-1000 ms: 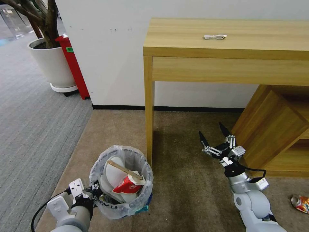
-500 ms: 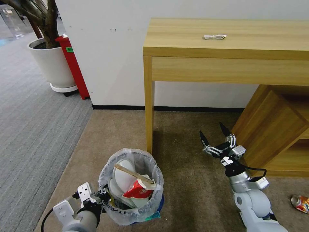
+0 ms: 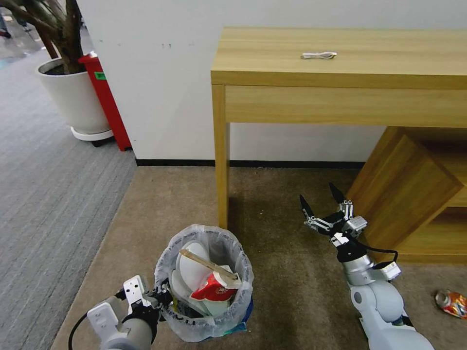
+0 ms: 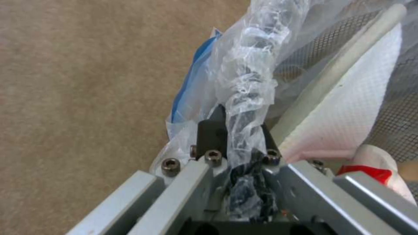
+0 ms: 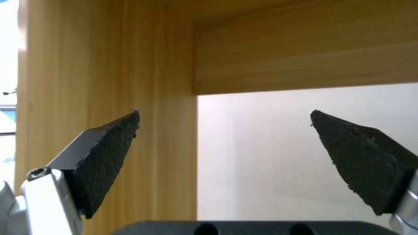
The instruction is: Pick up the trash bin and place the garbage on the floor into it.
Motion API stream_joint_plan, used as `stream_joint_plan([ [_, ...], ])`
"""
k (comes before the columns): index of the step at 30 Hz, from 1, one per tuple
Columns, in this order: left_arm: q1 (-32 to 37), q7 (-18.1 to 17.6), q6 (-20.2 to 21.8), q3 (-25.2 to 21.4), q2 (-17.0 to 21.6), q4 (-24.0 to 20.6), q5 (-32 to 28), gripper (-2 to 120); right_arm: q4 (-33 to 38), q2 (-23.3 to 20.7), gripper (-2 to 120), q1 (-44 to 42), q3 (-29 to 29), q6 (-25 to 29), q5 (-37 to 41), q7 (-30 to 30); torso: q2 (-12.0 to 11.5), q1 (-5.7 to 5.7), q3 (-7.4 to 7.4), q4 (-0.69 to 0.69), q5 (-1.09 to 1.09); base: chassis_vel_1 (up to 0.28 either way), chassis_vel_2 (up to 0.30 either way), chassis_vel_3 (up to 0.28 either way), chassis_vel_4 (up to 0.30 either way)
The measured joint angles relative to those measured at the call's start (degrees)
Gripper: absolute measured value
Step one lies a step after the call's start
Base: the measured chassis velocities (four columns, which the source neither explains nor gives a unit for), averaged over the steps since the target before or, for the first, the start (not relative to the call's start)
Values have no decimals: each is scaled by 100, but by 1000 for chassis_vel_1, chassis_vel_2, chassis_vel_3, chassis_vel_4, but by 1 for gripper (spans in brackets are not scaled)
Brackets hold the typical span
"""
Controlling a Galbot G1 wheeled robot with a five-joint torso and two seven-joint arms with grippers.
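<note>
— So where's the trash bin [image 3: 206, 291]?
— On the floor [image 3: 287, 287] by the table [image 3: 340, 63] leg, left claw [image 4: 237, 130] pinching its bagged rim.
— And the right claw [image 3: 322, 204]?
— Spread wide, holding nothing; a crushed can [image 3: 451, 304] lies on the carpet near its arm

Left end effector [image 3: 163, 296] clamped low; right end effector [image 3: 322, 204] spread, raised.

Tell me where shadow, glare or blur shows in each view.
Head view: soft shadow on the floor under the desk, no glare. Left wrist view: the plastic liner of the trash bin glints beside the left claw. Right wrist view: the right claw is sharp, the wall pale and washed out.
</note>
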Motion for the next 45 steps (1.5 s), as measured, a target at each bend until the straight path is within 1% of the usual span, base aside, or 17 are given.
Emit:
stream_joint_plan([
  [18,-106,0,24,121,38,122,15,0,-157,-51,100,155,-55,-6,19,46,0,0,0,0,0,-96,-99,-98,-103],
  [45,80,37,16,128,63,-5,125,0,-48,-67,100,123,36,-27,54,46,0,0,0,0,0,-122,-127,-129,-123],
])
